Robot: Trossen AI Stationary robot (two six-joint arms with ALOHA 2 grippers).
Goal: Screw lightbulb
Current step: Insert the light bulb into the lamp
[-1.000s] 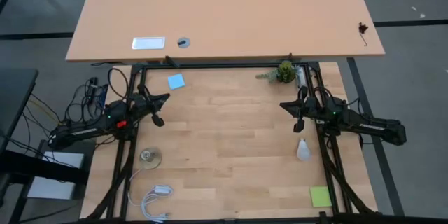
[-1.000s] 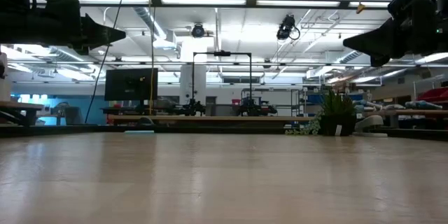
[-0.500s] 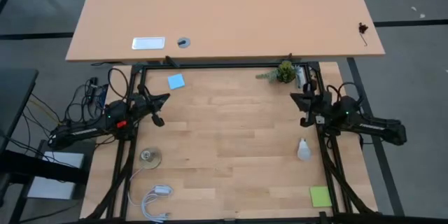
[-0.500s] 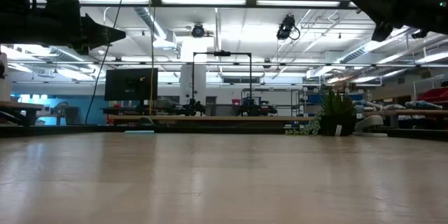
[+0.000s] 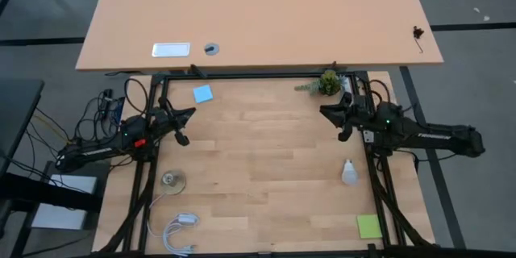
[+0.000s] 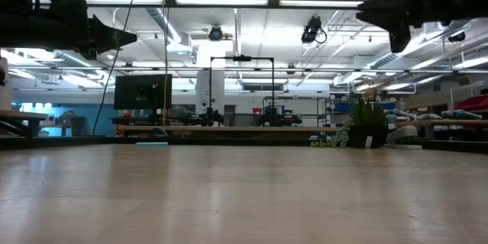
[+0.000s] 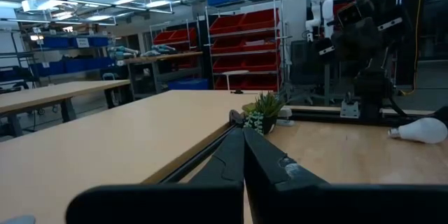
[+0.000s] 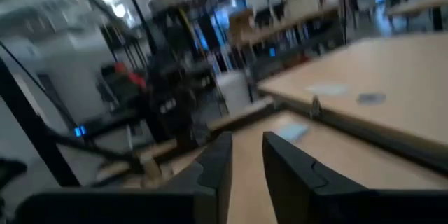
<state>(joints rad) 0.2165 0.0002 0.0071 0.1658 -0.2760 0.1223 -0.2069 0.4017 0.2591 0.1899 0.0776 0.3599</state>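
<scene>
White frosted lightbulb (image 5: 349, 172), lying on its side, nr green sticky note (image 5: 369, 226), untouched, unscrewed

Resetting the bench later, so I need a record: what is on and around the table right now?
lightbulb: 1, white, lying near table's right edge
socket disc: 1, grey, left side
cord: 1, white, front-left
sticky note: 1, blue, back-left
sticky note: 1, green, front-right
plant: 1, green, back-right
left hand: shut, empty, raised at left
right hand: slightly open, empty, raised behind lightbulb
</scene>
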